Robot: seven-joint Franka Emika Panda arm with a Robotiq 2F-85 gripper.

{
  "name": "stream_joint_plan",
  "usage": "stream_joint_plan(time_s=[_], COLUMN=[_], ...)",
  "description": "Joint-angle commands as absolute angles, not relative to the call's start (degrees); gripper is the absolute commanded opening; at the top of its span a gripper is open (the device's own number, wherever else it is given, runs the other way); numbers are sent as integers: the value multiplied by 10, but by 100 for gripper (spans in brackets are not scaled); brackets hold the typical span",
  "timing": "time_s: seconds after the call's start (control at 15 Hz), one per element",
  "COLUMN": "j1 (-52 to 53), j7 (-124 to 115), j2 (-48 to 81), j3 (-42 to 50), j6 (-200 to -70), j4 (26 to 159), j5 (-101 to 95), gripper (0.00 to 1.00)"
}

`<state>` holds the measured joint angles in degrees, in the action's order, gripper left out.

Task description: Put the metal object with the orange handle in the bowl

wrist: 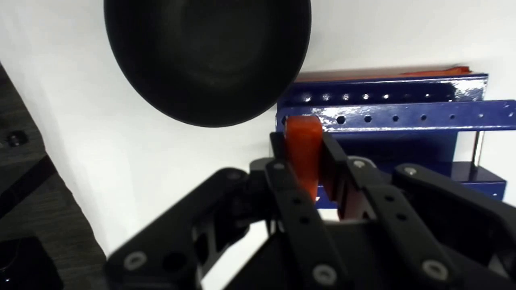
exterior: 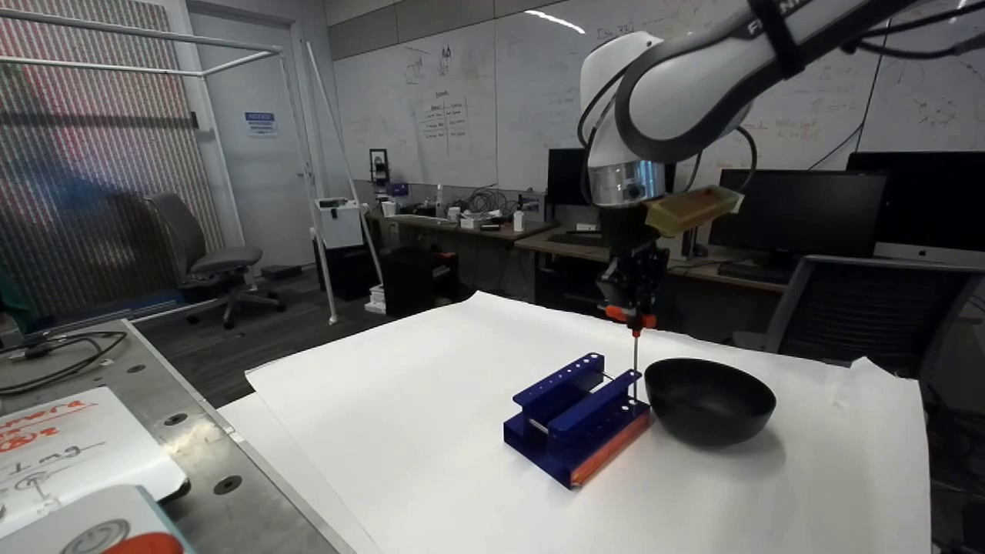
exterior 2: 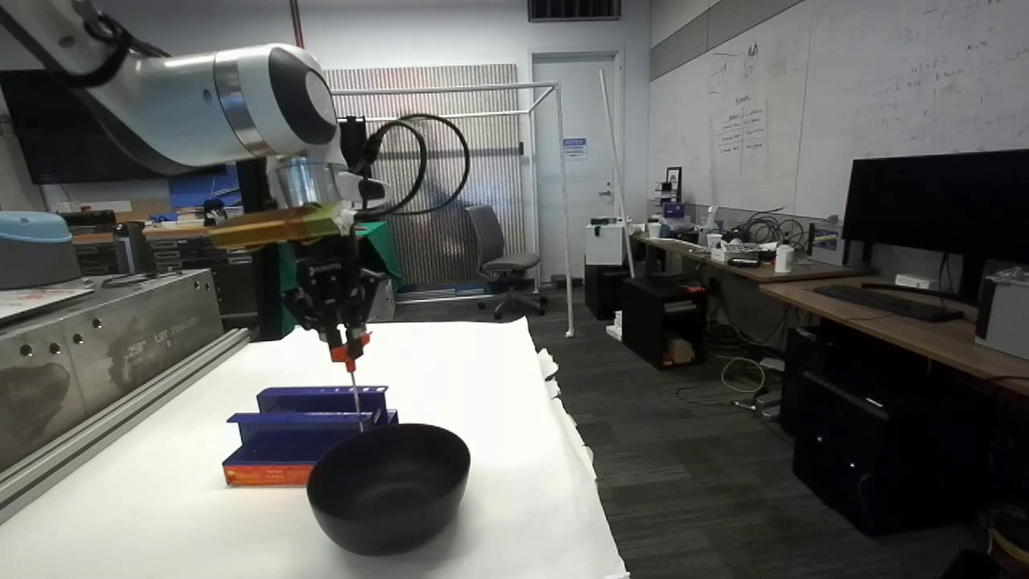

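jaws clamp orange-handled tool [wrist: 305, 151]; sign [exterior 2: 575, 148] reads "notice"

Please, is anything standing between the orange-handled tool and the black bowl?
No: the tool is at the end of the blue tool rack, beside the bowl. The tool seems to have its shaft through the rail nearest the bowl; the hand likely must lift it clear, then over the rim.

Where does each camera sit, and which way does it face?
Exterior view: apart from the arm, which shows at upper right; looks across the white sheet toward the whiteboard.
Exterior view: also apart, looking past the bowl toward the door; the arm shows at upper left.
Wrist view: on the arm, looking down at the bowl and blue rack; the gripper shows at bottom, closed on the orange-handled tool.
Both exterior views share arm, gripper, bowl, blue rack and door.
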<state>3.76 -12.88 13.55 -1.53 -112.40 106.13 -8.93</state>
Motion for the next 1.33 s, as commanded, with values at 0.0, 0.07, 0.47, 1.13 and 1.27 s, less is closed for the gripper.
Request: stream_joint_plan(time_s=[0.0, 0.07, 0.47, 1.13, 1.27], j1=[36, 34, 23, 18, 20], j7=[-81, -74, -99, -105, -110], j2=[37, 17, -8, 74, 91], j3=[-20, -20, -12, -10, -9], j6=[-1054, -1029, -901, -1053, -1077], j4=[1085, 1081, 1069, 1117, 1116], j5=[-72, -67, -102, -132, -141], gripper=[6, 6, 6, 6, 6])
